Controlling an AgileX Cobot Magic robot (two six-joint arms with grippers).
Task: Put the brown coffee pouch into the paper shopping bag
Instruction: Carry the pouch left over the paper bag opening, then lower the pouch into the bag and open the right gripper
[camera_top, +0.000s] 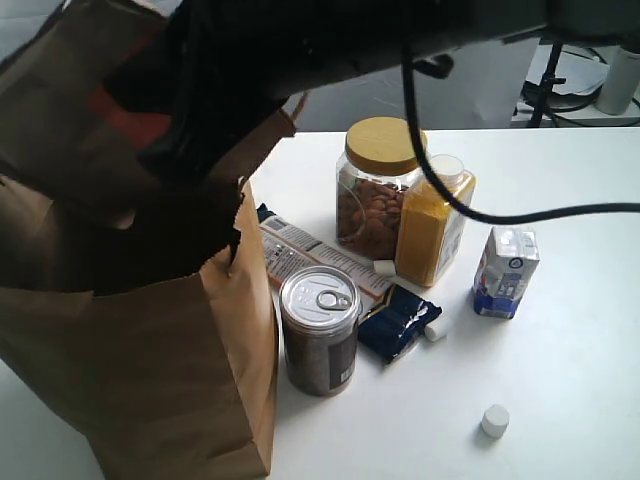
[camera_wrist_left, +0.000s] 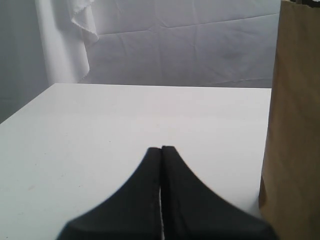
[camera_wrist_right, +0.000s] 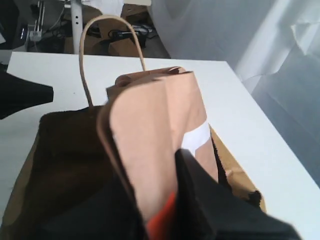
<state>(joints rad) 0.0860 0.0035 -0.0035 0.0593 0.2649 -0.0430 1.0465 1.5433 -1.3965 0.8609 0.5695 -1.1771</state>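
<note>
The paper shopping bag (camera_top: 150, 380) stands at the table's left, open at the top, with its loop handle (camera_wrist_right: 85, 60) upright at the far rim. My right gripper (camera_wrist_right: 150, 175) reaches across over the bag's mouth and is shut on the brown coffee pouch (camera_wrist_right: 150, 130). The pouch's folded top points away and its orange-red label (camera_top: 125, 122) shows between the fingers. The pouch hangs partly inside the torn rim (camera_wrist_right: 235, 175). My left gripper (camera_wrist_left: 161, 149) is shut on nothing, well above the bare table beside the bag's wall (camera_wrist_left: 295, 125).
To the right of the bag stand a tin can (camera_top: 318, 330), an almond jar (camera_top: 378, 190), a yellow-filled jar (camera_top: 435, 215) and a small carton (camera_top: 505, 272). A dark blue foil packet (camera_top: 398, 322), a flat box (camera_top: 310, 255) and a white cap (camera_top: 494, 420) lie nearby. A black cable (camera_top: 480, 210) hangs over the jars.
</note>
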